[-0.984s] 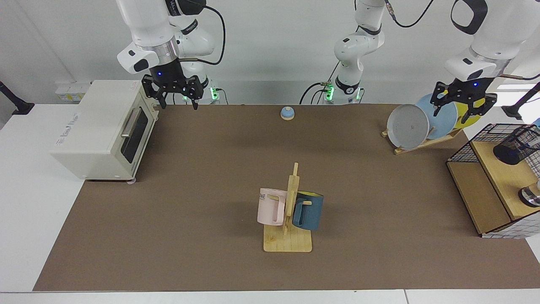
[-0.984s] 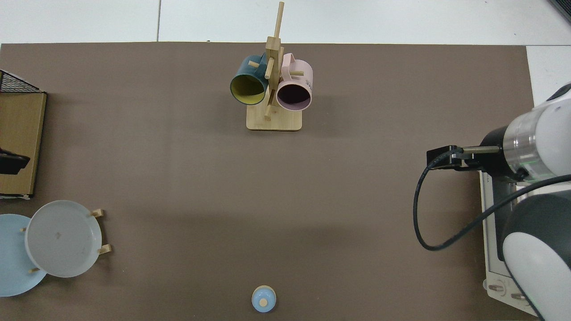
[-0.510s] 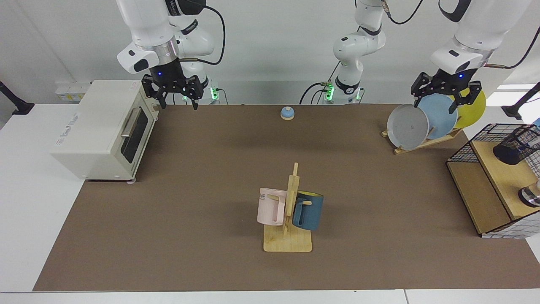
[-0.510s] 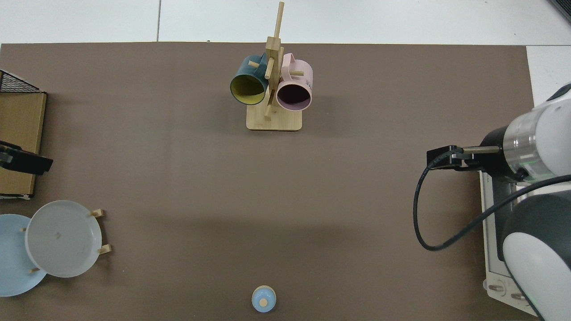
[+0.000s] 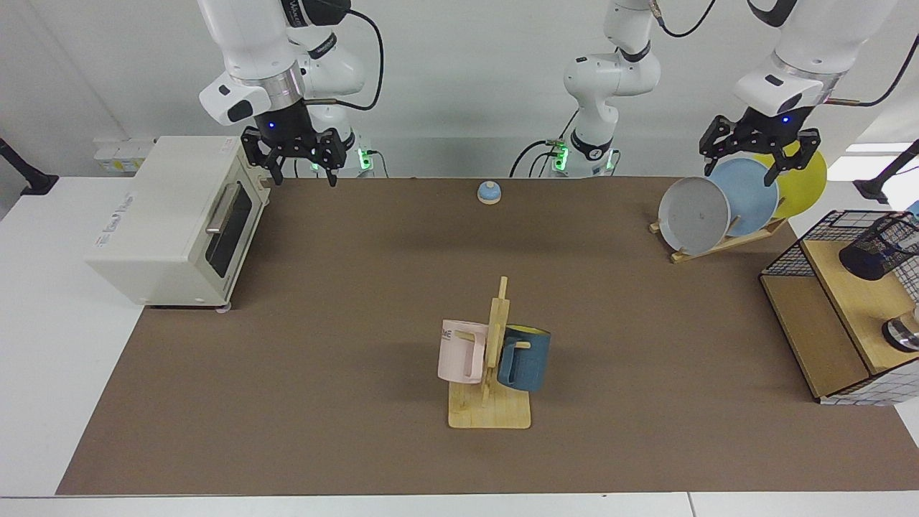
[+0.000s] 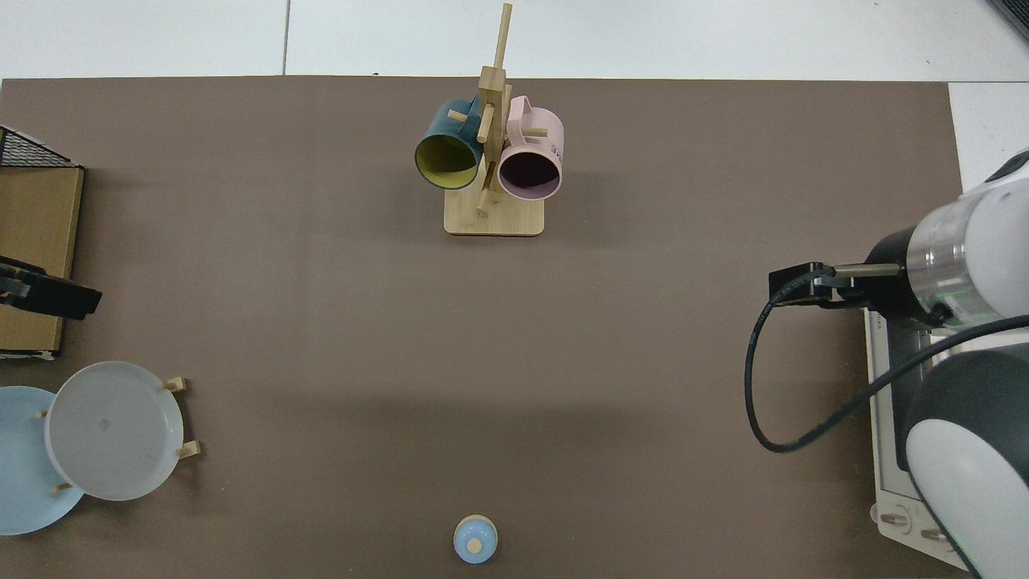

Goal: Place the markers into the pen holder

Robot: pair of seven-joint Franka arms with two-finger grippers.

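Observation:
The pen holder [image 5: 872, 253], a black wire-mesh cup, sits on the wooden shelf at the facing view's right edge, partly cut off by the frame. No markers show in either view. My left gripper [image 5: 761, 149] hangs open and empty above the plate rack, up and to the view's left of the holder. My right gripper [image 5: 300, 164] hangs open and empty beside the toaster oven's back corner, where that arm waits. In the top view the right arm [image 6: 957, 265] covers only part of its own hand.
A white toaster oven [image 5: 172, 215] stands at the view's left. A mug tree [image 5: 495, 337] with a pink and a blue mug is mid-table. Three plates lean in a rack [image 5: 695, 214]. A small blue bell [image 5: 489, 192] sits at the back. A black wire basket frame [image 5: 790, 253] encloses the shelf.
My left gripper has risen and drawn back from near the wire basket to above the plates. The right arm has not moved.

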